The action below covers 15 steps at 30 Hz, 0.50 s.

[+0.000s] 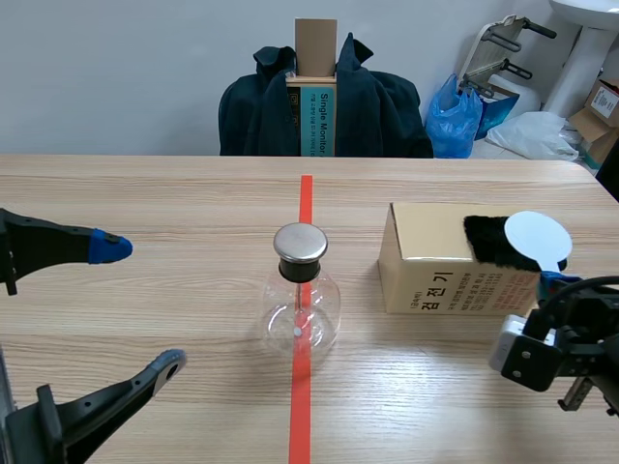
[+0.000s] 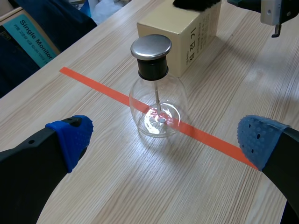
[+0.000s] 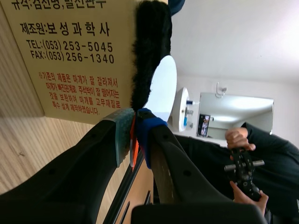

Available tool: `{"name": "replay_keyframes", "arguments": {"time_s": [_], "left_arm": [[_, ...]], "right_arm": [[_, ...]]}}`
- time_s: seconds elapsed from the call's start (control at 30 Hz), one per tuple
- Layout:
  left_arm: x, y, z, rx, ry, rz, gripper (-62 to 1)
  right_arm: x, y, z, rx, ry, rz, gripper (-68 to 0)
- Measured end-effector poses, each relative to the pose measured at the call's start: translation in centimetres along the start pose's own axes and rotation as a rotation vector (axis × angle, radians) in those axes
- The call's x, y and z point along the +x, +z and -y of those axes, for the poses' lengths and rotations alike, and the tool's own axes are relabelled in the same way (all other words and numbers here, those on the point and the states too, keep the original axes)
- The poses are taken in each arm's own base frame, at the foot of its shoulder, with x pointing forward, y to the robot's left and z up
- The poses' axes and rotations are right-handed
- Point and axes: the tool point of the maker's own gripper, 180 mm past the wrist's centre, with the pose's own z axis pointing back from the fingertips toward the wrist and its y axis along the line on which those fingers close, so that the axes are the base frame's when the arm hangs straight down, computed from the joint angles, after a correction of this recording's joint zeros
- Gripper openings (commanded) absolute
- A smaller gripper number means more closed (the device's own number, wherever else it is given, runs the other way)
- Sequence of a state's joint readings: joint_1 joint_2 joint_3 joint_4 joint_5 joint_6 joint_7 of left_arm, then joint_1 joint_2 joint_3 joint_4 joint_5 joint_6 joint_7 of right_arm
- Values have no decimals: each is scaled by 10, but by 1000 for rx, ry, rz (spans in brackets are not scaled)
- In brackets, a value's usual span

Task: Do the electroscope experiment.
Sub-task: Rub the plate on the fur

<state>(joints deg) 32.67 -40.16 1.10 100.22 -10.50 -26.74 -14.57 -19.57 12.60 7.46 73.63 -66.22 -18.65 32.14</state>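
Clear glass flask (image 1: 302, 302) with a silver metal cap stands mid-worktop on the red tape line, a thin rod inside it. Left gripper (image 2: 163, 137) is raised, fingers spread wide, flask just ahead. Right gripper (image 3: 134, 135), by the tan cardboard box (image 1: 426, 266), pinches the orange handle of the white round disc (image 3: 163, 88) beside black fur (image 1: 486, 239).
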Motion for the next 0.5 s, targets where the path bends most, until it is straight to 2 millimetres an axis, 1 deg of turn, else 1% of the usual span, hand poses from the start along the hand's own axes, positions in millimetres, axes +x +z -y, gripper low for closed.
{"name": "replay_keyframes", "arguments": {"time_s": [0.07,0.1,0.13,0.2,0.23,0.27,0.3,0.37,0.4,0.43,0.47,0.5], "left_arm": [[0,0,0,0,0,0,14],[0,0,0,0,0,-1,14],[0,0,0,0,0,-1,14],[0,0,0,0,0,-1,14],[0,0,0,0,0,-1,14],[0,0,0,0,0,0,14],[0,0,0,0,0,0,14],[0,0,0,0,0,-1,14],[0,0,0,0,0,-1,14],[0,0,0,0,0,-1,14],[0,0,0,0,0,-1,14],[0,0,0,0,0,-1,14]], "right_arm": [[23,3,1,5,16,147,-669],[27,3,0,7,16,167,-669],[23,2,-1,8,13,138,-669],[-4,-1,-2,4,-2,-35,-669],[-11,0,-1,1,-4,-72,-669],[-11,0,0,0,0,-62,-669],[-4,0,0,4,10,-15,-669],[21,3,-1,11,24,138,-669],[29,3,-2,13,24,178,-669],[29,2,-2,14,20,166,-669],[18,0,-3,12,13,87,-669],[2,-2,-3,9,3,-13,-669]]}}
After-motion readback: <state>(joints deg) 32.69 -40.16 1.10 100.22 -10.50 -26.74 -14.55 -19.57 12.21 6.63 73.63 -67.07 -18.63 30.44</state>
